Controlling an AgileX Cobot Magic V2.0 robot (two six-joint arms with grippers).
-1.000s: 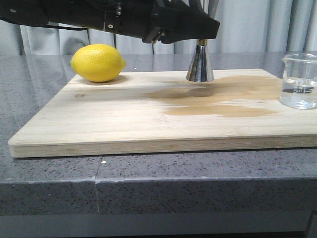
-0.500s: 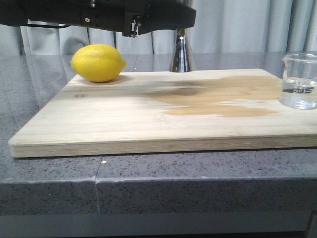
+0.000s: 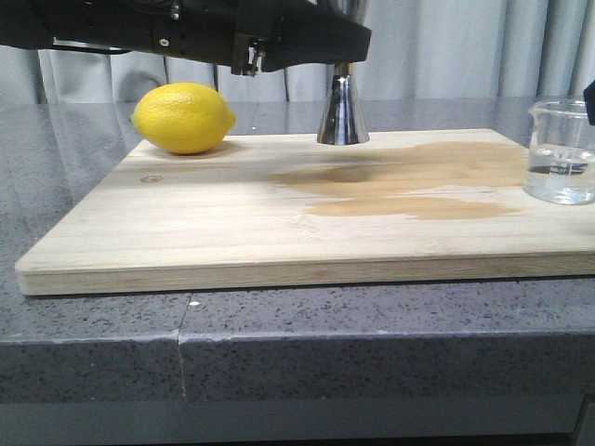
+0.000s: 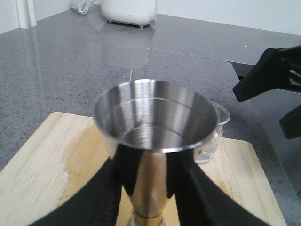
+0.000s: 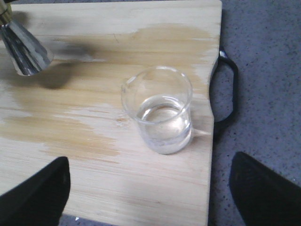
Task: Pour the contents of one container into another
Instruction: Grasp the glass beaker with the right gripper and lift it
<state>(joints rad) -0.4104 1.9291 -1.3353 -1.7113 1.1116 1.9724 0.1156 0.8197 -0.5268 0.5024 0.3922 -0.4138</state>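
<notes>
The steel jigger (image 3: 343,116) hangs upright just above the back of the wooden board (image 3: 232,232), casting a shadow below it. My left gripper (image 3: 341,58) is shut on its upper cone. In the left wrist view the jigger's open cup (image 4: 155,117) fills the middle, with the gripper (image 4: 148,188) clamped below the rim and the gold band at the bottom. The clear glass beaker (image 5: 160,110), holding a little clear liquid, stands near the board's right edge. My right gripper (image 5: 150,197) hovers open above and beside it, its dark fingertips (image 5: 33,193) wide apart.
A yellow lemon (image 3: 183,118) rests at the board's back left. A wide wet stain (image 3: 409,190) darkens the board's middle and right. The board's black handle (image 5: 228,89) juts over the grey counter. A white appliance (image 4: 129,12) stands far off.
The left gripper carried the jigger leftward and lifted it off the board, then lowered it slightly. A bit of the right gripper now shows at the front view's right edge.
</notes>
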